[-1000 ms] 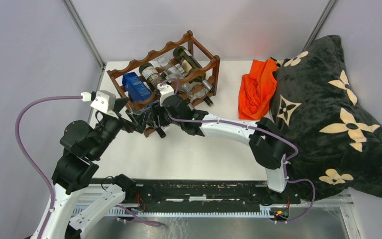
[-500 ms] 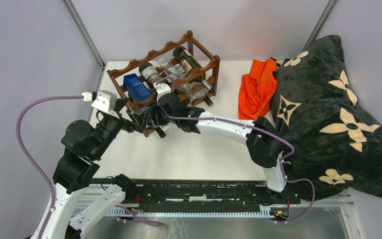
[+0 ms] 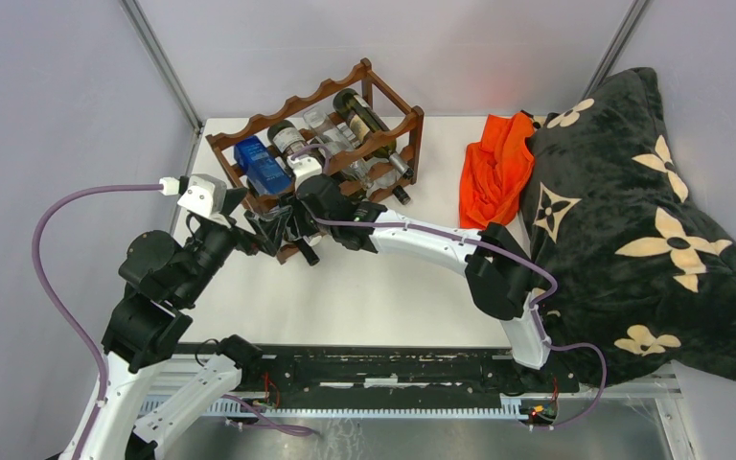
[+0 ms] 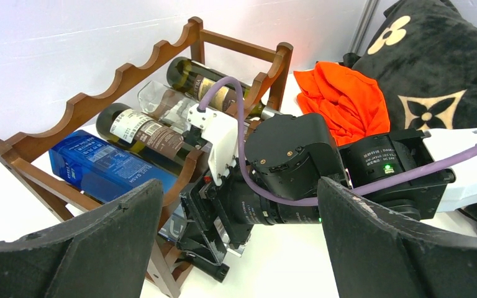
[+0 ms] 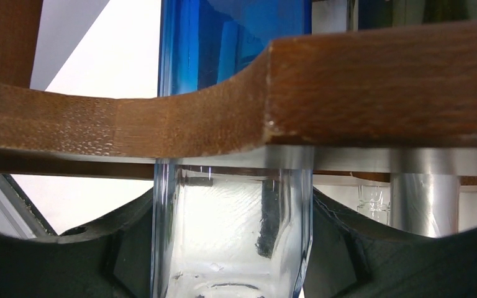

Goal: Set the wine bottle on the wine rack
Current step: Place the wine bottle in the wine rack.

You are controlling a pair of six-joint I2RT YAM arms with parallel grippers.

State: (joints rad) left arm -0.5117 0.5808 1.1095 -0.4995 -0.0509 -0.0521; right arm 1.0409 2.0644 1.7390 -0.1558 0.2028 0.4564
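Top view: bright, even, diffuse light from above. White surface (image 3: 393, 287) close to overexposed. Shadows soft and short under arms and wine rack (image 3: 365, 77). Black blanket (image 3: 632, 220) loses detail in folds. Focus sharp throughout.

Left wrist view: back wall blown out white. Left claw (image 4: 239, 185) fingers (image 4: 87, 248) loom dark and soft-focus in bottom corners; rack and labels crisp.

Right wrist view: extreme close-up. Rack rail sharp, grain visible. Clear wine bottle (image 5: 233, 211) backlit, bright streaks on glass. Right claw (image 5: 233, 254) fingers (image 5: 81, 261) dark, underexposed.
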